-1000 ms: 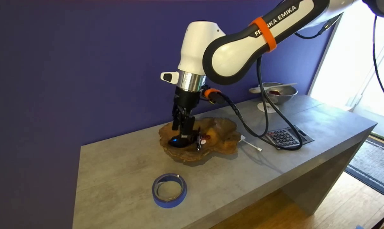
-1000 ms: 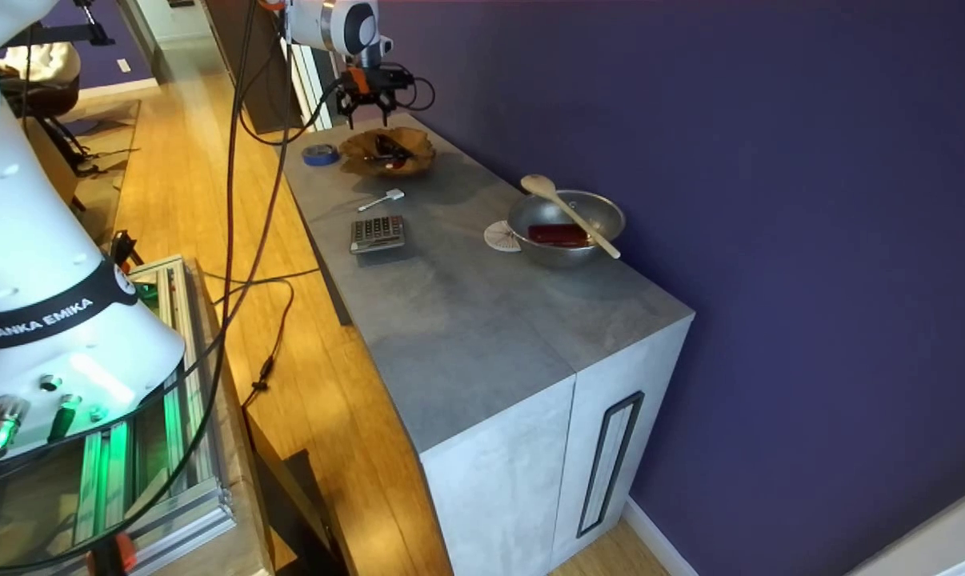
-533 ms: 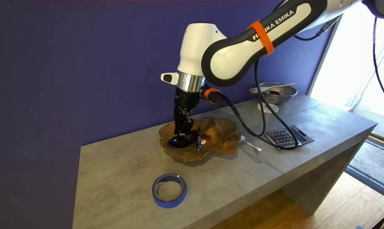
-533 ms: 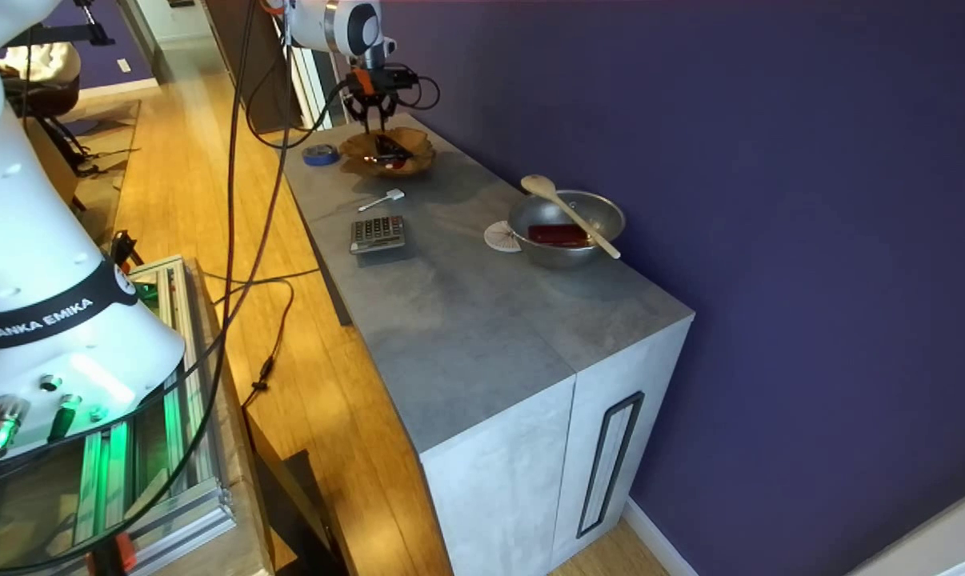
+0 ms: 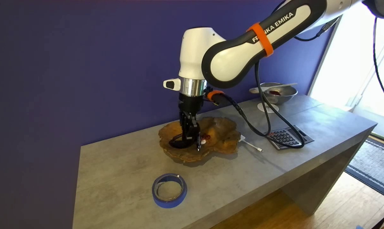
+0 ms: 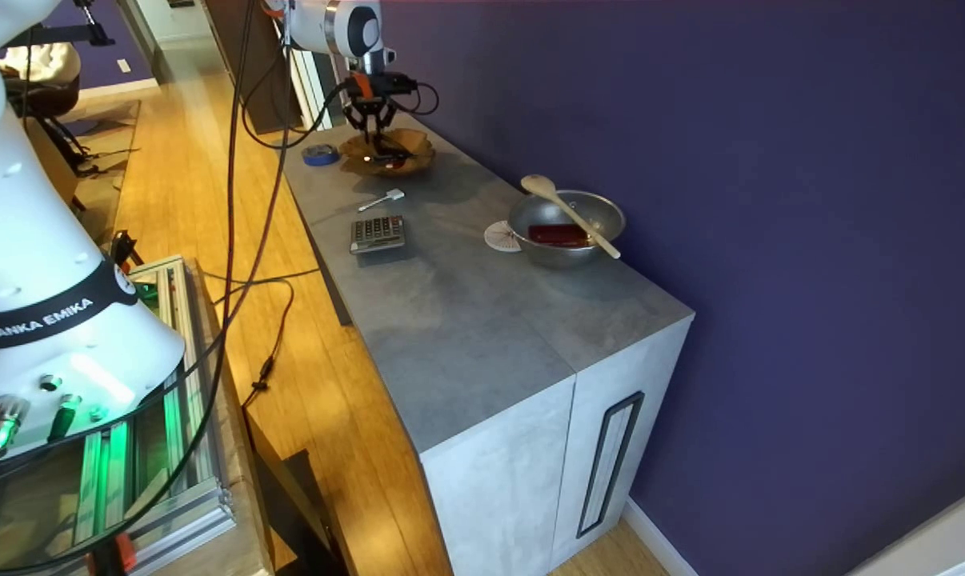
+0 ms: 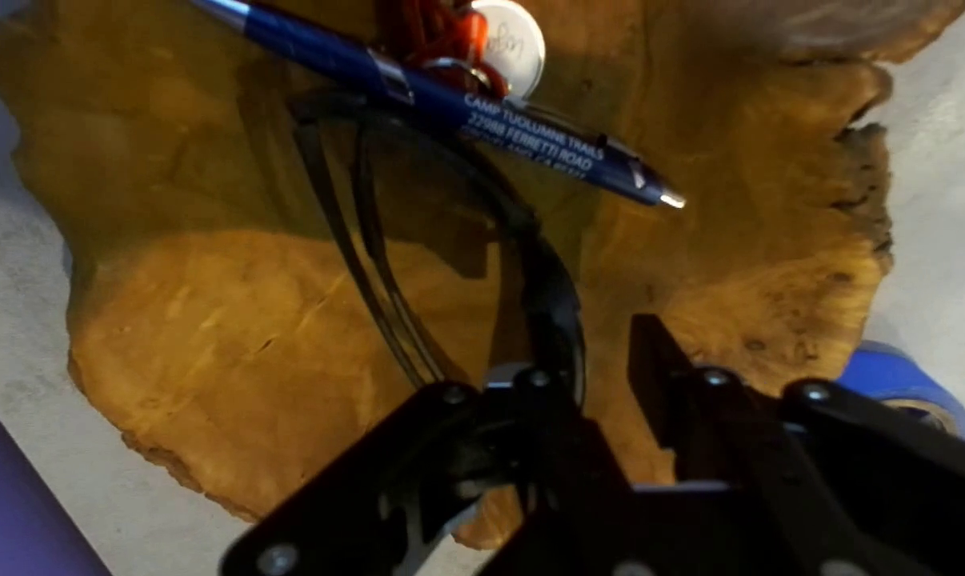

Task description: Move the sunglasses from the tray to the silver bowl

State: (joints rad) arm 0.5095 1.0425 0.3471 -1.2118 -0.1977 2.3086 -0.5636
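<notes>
The sunglasses (image 7: 550,288), black with thin curved temples, lie in the orange-brown wooden tray (image 7: 210,336). In an exterior view they show as a dark shape (image 5: 178,144) under the arm. My gripper (image 7: 602,344) is down in the tray with its jaws narrowed but apart. The dark front of the glasses runs up to the left finger and is partly covered by it. Bare wood shows between the glasses and the right finger (image 7: 654,392). Whether the left finger touches the glasses, I cannot tell. The silver bowl (image 6: 554,254) stands by the wall, holding a dark red object (image 6: 558,234).
A wooden spoon (image 6: 570,212) lies across the bowl's rim. In the tray, a blue pen (image 7: 442,100) and a white round tag (image 7: 514,48) are close to the glasses. Blue tape (image 5: 169,203), a calculator (image 5: 282,138), a white adapter cable (image 5: 252,146) and a white disc (image 6: 501,237) are on the table.
My gripper has gone down into the tray, and its jaws have come much closer together. A blue glint on the sunglasses is gone. The bowl has not moved.
</notes>
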